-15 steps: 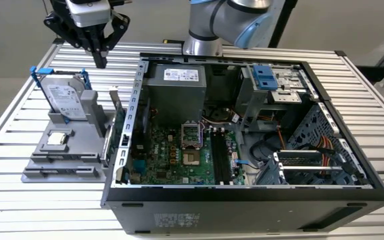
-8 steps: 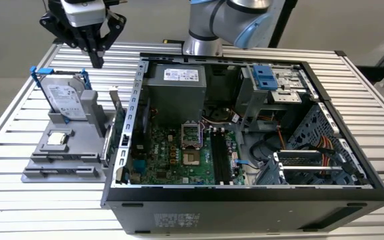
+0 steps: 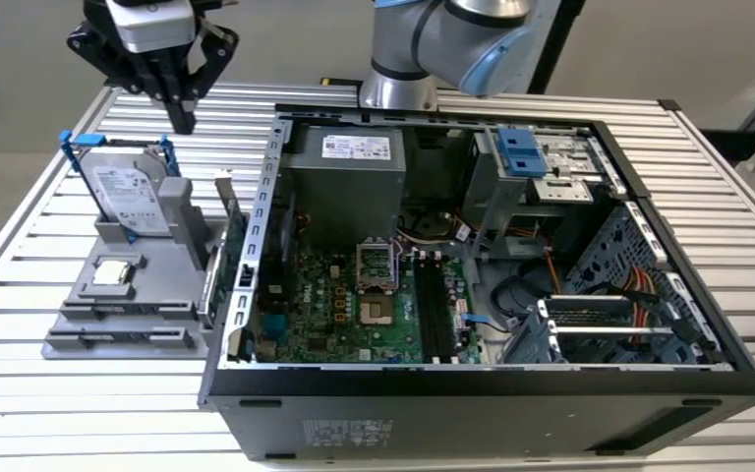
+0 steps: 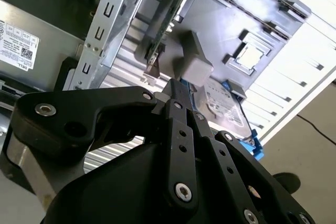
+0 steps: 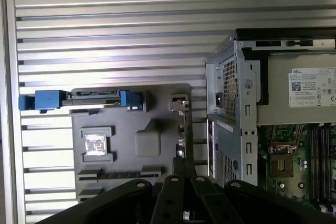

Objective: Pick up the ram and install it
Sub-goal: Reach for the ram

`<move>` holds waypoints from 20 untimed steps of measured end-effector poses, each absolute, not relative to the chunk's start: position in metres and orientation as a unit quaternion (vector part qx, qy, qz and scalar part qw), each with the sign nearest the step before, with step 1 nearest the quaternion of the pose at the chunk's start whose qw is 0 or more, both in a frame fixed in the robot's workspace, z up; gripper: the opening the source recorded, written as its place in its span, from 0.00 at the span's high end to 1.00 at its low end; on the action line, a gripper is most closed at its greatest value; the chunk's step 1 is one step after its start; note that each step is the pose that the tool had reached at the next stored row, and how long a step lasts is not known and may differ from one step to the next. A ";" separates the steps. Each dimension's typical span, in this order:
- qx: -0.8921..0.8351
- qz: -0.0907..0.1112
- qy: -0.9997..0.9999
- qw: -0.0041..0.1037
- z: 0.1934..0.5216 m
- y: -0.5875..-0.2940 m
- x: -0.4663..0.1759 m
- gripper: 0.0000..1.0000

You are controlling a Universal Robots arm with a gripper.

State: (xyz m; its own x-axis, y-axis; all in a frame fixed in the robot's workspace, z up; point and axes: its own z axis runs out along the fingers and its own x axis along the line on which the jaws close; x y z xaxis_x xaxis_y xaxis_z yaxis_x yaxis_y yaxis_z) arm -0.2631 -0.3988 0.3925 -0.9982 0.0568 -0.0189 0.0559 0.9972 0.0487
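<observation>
Currently the claw point(image 3: 184, 125) is hanging high above the far corner of the ribbed metal desk point(image 3: 36, 413), toward the exterior view's left. It is pointing straight down. Its black fingers point(image 4: 178, 109) are pressing together into one narrow tip and are gripping nothing.

Below it, a grey holder point(image 3: 89, 339) is lying on the desk just beside the open computer case point(image 3: 483, 403). The ram point(image 3: 232, 221) is standing on its long edge in the long, low slots at the near end of the holder, and the claw is not touching it. In the first wrist view it is showing edge-on as a thin dark line point(image 5: 182, 129), to the left of the claw's tip point(image 5: 184, 165). In the second wrist view it is stretching away as a narrow dark strip point(image 4: 167, 17) beyond the closed fingers, well apart from them.

A silver hard drive point(image 3: 129, 192) in a blue frame is standing upright at the far end of the holder, almost directly under the claw. A small square silver chip point(image 3: 115, 273) is lying flat in a recess nearer the middle of the holder.

Inside the case the green motherboard point(image 3: 345, 305) is lying face up, and its long black memory slots point(image 3: 436, 310) are sitting beside the square processor socket.
</observation>
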 end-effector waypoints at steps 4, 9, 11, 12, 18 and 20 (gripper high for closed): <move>0.028 0.024 0.999 0.010 0.393 -0.399 -0.267 1.00; 0.027 0.024 0.999 0.010 0.393 -0.399 -0.272 1.00; 0.027 0.024 0.999 0.010 0.393 -0.399 -0.274 1.00; 0.026 0.024 0.999 0.010 0.392 -0.399 -0.274 1.00; 0.026 0.024 0.999 0.010 0.393 -0.399 -0.280 1.00; 0.025 0.024 0.999 0.010 0.393 -0.399 -0.282 1.00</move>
State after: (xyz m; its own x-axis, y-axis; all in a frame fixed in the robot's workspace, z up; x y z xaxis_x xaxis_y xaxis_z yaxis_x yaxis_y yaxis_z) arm -0.2821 -0.3988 0.3925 -0.9985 0.0508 -0.0190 0.0498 0.9976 0.0488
